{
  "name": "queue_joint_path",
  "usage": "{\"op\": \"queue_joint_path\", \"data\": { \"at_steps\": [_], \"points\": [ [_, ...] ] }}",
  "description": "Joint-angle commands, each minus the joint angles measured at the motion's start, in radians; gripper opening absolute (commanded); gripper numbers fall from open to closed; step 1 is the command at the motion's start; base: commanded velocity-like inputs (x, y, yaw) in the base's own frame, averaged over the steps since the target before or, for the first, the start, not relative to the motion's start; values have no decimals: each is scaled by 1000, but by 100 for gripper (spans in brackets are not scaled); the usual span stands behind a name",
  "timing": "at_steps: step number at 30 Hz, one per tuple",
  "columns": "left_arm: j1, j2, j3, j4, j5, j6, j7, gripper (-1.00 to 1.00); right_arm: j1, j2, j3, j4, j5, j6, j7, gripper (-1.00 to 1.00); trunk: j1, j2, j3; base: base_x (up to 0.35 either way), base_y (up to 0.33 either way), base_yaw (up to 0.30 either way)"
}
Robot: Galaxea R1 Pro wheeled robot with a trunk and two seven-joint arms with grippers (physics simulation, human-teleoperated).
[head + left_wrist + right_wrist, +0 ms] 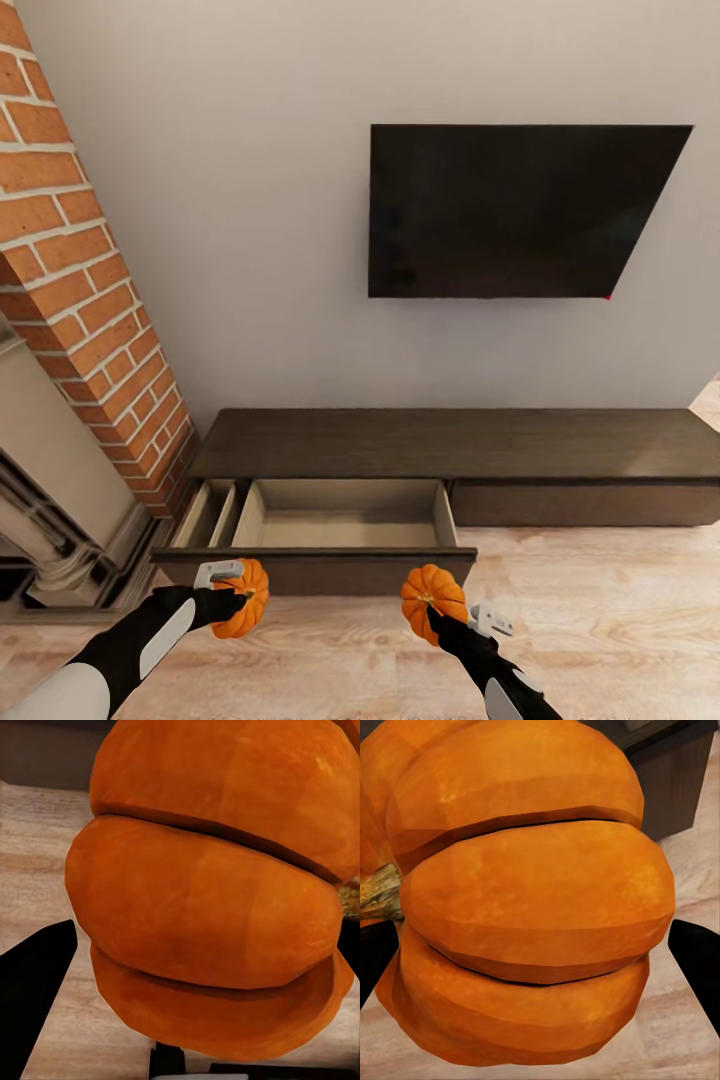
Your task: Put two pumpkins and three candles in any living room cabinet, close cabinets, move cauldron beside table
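Note:
Each of my grippers holds one orange ribbed pumpkin. In the head view the left gripper [240, 597] is shut on a pumpkin [245, 598] just in front of the open drawer's front panel. The right gripper [436, 610] is shut on the other pumpkin [432, 600], also just short of that panel. The long low dark brown cabinet [450, 442] runs along the wall, with one wide drawer [345, 515] pulled out, its pale inside showing nothing in it. Up close, the left wrist view shows its pumpkin [210, 900] between black fingers [34, 997]; the right wrist view shows its pumpkin [525, 900] with its stem.
A brick chimney with a pale mantel [70, 300] stands at the left, close to the cabinet's end. A black television [515, 210] hangs on the wall above the cabinet. A narrow side compartment [208, 512] lies open beside the drawer. Light wood floor [600, 620] spreads to the right.

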Motion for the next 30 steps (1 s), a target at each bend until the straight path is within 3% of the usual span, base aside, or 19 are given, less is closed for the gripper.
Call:
{"op": "queue_joint_path", "data": {
  "at_steps": [1, 20, 30],
  "points": [
    [-1, 2, -8, -3, 9, 2, 11, -100, -1, -1, 5, 1, -11, -5, 1, -100, 0, -1, -3, 2, 1, -3],
    [-1, -1, -8, -3, 9, 2, 11, -100, -1, -1, 5, 2, -12, -3, -8, -100, 0, -1, -34, 23, 0, 34],
    [-1, -2, -8, -1, 9, 2, 11, -100, -1, -1, 8, -8, -11, -19, 3, -100, 0, -1, -38, 206, 0, 14]
  ]
}}
